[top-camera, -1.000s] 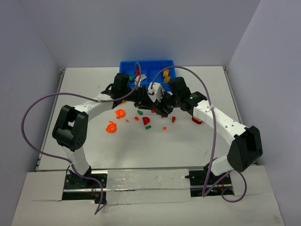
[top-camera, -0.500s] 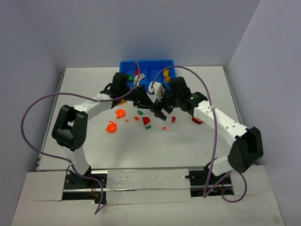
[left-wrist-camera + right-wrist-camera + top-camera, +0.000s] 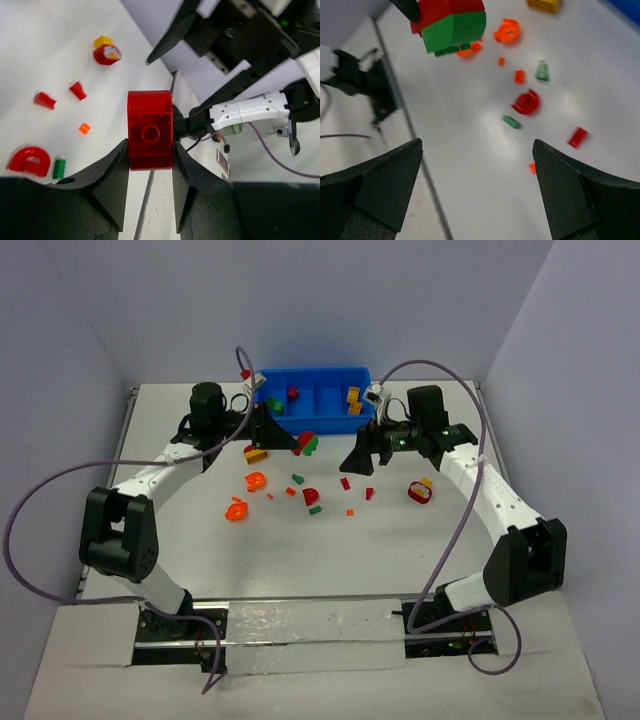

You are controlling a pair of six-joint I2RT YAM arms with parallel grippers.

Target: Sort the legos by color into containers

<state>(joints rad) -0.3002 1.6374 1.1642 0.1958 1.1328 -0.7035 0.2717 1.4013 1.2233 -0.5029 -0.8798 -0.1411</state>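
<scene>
My left gripper [image 3: 150,146] is shut on a red lego [image 3: 150,129], lifted above the table just in front of the blue tray [image 3: 312,374]. In the right wrist view a green piece [image 3: 455,29] sits joined to that red lego [image 3: 445,9]. From above, the pair [image 3: 305,443] hangs off the left gripper [image 3: 290,440]. My right gripper [image 3: 357,464] is open and empty to its right, apart from it, and its fingertips [image 3: 410,152] stand wide over bare table. Loose legos lie below: a red arch [image 3: 311,496], an orange arch [image 3: 255,480], green bits [image 3: 315,510].
The tray's compartments hold a green piece [image 3: 272,403], a red piece [image 3: 292,392] and yellow-orange pieces [image 3: 354,400]. A red-and-yellow piece [image 3: 420,490] lies right of centre. A yellow-orange block [image 3: 256,453] lies under the left arm. Purple cables loop over both arms.
The two grippers, close together over the middle before, have drawn apart. The right gripper opened and turned, rising a little. The left gripper pulled back left with the red-and-green piece.
</scene>
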